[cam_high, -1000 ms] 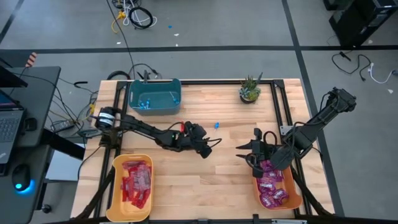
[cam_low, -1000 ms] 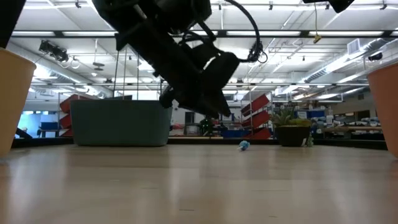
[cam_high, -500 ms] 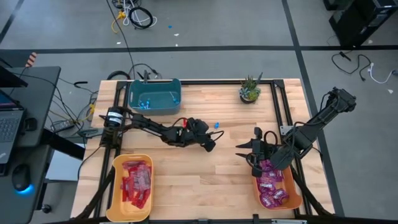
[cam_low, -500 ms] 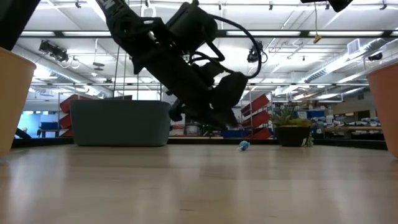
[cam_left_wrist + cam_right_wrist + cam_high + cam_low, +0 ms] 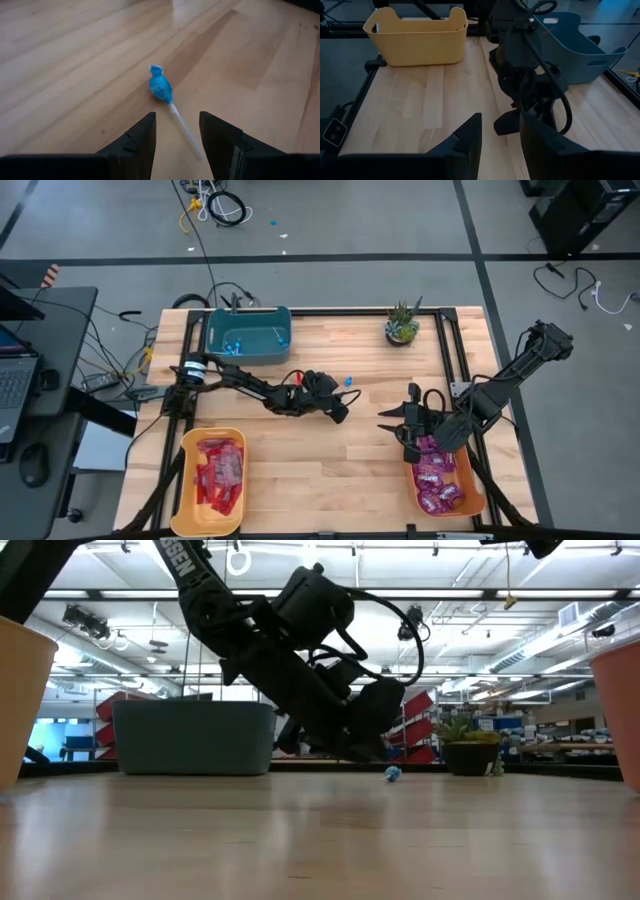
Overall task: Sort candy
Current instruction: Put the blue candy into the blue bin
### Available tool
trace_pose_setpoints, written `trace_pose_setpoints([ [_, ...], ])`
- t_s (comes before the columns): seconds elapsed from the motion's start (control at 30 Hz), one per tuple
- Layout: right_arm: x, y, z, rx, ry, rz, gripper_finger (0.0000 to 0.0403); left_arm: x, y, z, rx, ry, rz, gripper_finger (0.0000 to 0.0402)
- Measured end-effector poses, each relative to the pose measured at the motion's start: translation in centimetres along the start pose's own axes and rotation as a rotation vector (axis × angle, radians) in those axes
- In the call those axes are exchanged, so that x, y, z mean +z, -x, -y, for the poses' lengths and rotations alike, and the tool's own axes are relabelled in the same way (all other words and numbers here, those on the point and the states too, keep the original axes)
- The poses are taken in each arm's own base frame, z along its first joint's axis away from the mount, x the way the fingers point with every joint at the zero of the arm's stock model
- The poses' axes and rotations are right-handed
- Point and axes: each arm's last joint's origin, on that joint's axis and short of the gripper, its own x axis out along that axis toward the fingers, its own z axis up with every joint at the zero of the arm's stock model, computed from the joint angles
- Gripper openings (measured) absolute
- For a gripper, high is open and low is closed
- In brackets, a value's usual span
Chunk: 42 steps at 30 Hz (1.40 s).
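The left gripper [image 5: 343, 408] has swung from mid-table toward the blue lollipop [image 5: 348, 381] and dropped lower; its fingers [image 5: 137, 141] stand apart, empty, the lollipop [image 5: 161, 89] lying just ahead between them. The right gripper [image 5: 392, 425] stays put beside the orange bin [image 5: 478, 500], parted, empty.

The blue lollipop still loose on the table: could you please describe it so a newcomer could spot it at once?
On the wooden table, look between the teal bin and the potted plant. Just ahead of the left gripper lies the blue lollipop on its white stick, the only candy outside a bin.
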Motion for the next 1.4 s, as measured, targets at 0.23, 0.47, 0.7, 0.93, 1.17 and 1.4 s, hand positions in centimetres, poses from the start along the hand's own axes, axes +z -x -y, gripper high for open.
trace_pose_setpoints([
  [0.23, 0.0, 0.0, 0.0, -0.002, -0.002, 0.000, 0.0119, 0.2, 0.0, 0.0, -0.004, -0.037, 0.014, 0.0154],
  [0.47, 0.0, 0.0, 0.0, -0.001, -0.003, 0.002, 0.0119, 0.4, 0.0, 0.2, -0.040, -0.177, 0.024, 0.0154],
  [0.7, 0.0, 0.0, 0.0, -0.001, -0.003, 0.002, 0.0119, 0.4, -0.1, 0.1, -0.037, -0.189, 0.022, 0.0167],
  [0.93, 0.0, 0.0, 0.0, -0.001, -0.003, 0.002, 0.0119, 0.3, -0.1, 0.0, -0.030, -0.123, 0.007, 0.0199],
  [1.17, 0.1, 0.0, 0.0, 0.000, -0.006, 0.005, 0.0119, 0.1, -0.4, 0.1, -0.035, -0.053, 0.022, 0.0201],
  [1.4, 0.1, 0.0, 0.0, 0.002, -0.011, 0.010, 0.0118, -0.7, -0.9, -0.1, -0.021, -0.015, 0.008, 0.0199],
])
